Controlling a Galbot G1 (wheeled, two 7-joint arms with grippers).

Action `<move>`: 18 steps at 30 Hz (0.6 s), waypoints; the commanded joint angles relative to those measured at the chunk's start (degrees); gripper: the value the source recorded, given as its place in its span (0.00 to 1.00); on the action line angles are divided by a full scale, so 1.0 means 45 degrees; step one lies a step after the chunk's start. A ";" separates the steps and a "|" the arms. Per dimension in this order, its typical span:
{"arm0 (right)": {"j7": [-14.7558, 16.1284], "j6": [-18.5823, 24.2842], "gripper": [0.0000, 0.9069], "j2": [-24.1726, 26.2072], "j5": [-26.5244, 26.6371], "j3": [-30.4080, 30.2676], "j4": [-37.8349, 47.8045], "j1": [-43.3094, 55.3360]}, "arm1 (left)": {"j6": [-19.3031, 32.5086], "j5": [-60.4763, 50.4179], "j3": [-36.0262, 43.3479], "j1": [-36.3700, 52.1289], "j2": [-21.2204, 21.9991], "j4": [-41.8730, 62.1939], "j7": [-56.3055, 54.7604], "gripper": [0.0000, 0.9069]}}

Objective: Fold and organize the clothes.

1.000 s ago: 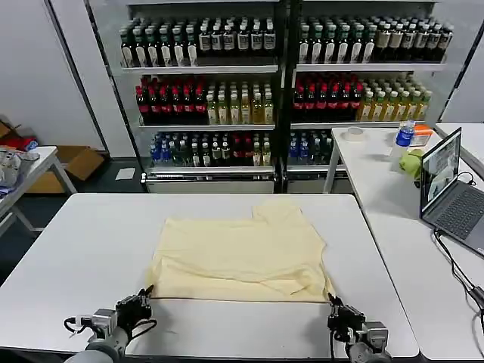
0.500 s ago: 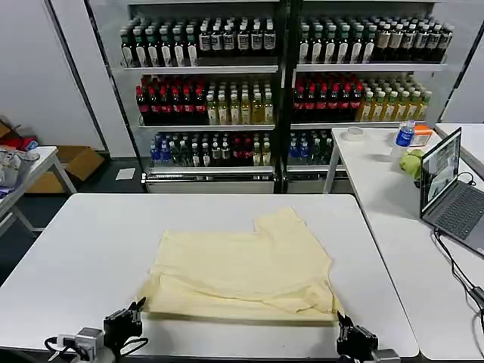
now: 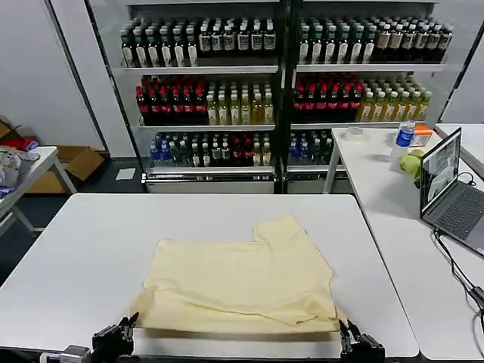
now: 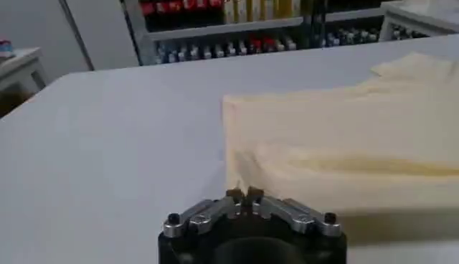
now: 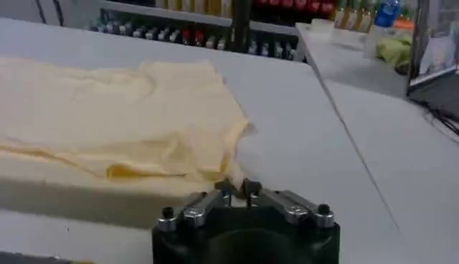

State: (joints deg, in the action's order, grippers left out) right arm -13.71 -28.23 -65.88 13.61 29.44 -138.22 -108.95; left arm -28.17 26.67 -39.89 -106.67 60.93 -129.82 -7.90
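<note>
On the white table, head view: pale yellow T-shirt [image 3: 242, 283] lies partly folded, near hem at the table's front edge; left gripper [image 3: 115, 338] and right gripper [image 3: 357, 346] at its near corners.
Left wrist view: left gripper [image 4: 244, 194] fingers pinched together on the T-shirt [image 4: 344, 154] corner.
Right wrist view: right gripper [image 5: 239, 189] fingers clamped on the T-shirt [image 5: 122, 115] hem corner.

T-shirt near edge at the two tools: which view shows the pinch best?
Right wrist view: the right tool is shut on the T-shirt at its corner. Left wrist view shows the left tool shut on the opposite corner. Head view shows the whole shirt, but the tools sit at the frame's bottom.
</note>
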 commanded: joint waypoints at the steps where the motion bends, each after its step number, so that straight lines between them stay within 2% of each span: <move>1: 0.0325 0.0277 1.00 0.0088 -0.0461 0.0057 -0.0434 -0.0341 | -0.0159 0.0033 -0.0513 -0.0514 -0.0018 -0.0362 0.0016 1.00; 5: 0.0357 0.0497 1.00 0.0146 -0.0372 0.0146 -0.0526 0.0098 | -0.0181 0.0135 -0.0922 -0.0455 -0.0219 -0.0600 0.0006 1.00; 9: 0.0113 0.0360 1.00 0.0185 0.0380 0.0232 -0.0161 0.1339 | -0.0250 0.0813 -0.1121 0.0118 -0.0579 -0.0499 -0.0004 1.00; 13: 0.0059 0.0274 1.00 0.0258 0.0752 -0.0277 0.0545 0.2776 | -0.0176 0.2164 -0.0955 0.1575 -0.1000 0.0145 0.0099 1.00; 18: -0.0335 -0.0059 1.00 0.0362 0.1738 -0.1304 0.2172 0.5401 | -0.0125 0.2644 0.0439 0.3734 -0.1540 0.1623 0.0160 1.00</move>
State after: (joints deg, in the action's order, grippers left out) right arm -15.27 -28.63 -64.64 19.18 25.52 -132.04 -92.95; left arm -28.73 33.85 -40.95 -98.83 56.12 -127.24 -7.49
